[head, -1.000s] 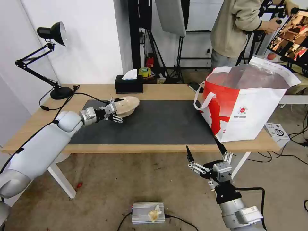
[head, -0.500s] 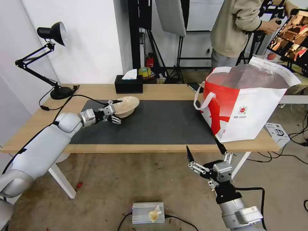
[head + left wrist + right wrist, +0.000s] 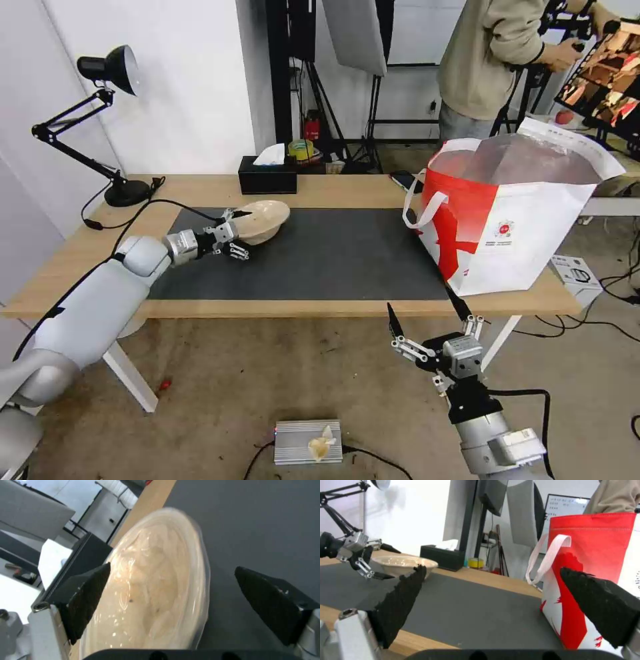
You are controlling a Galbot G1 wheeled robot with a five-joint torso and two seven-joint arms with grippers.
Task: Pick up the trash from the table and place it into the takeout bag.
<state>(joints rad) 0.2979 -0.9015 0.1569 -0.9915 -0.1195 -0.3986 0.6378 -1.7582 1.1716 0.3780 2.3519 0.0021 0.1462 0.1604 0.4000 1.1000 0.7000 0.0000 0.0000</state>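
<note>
A shallow beige bowl (image 3: 265, 219) sits on the dark grey mat (image 3: 333, 257) of the table (image 3: 347, 189), towards its left side. My left gripper (image 3: 237, 234) is open at the bowl's near side. In the left wrist view the bowl (image 3: 156, 592) lies between the spread fingers of the left gripper (image 3: 171, 568). The white-and-red takeout bag (image 3: 520, 227) stands open at the table's right end, also seen as the bag (image 3: 596, 545) in the right wrist view. My right gripper (image 3: 423, 307) is held open in front of the table's front edge, above table height, holding nothing.
A black tissue box (image 3: 267, 175) stands at the back edge and a black desk lamp (image 3: 100, 127) at the back left, its cable trailing by the mat. A small white box (image 3: 575, 272) sits beside the bag. A silver box (image 3: 308, 441) lies on the floor.
My left arm has drawn back slightly to the left, its gripper still open at the bowl. The bowl, the bag and the right arm have not moved.
</note>
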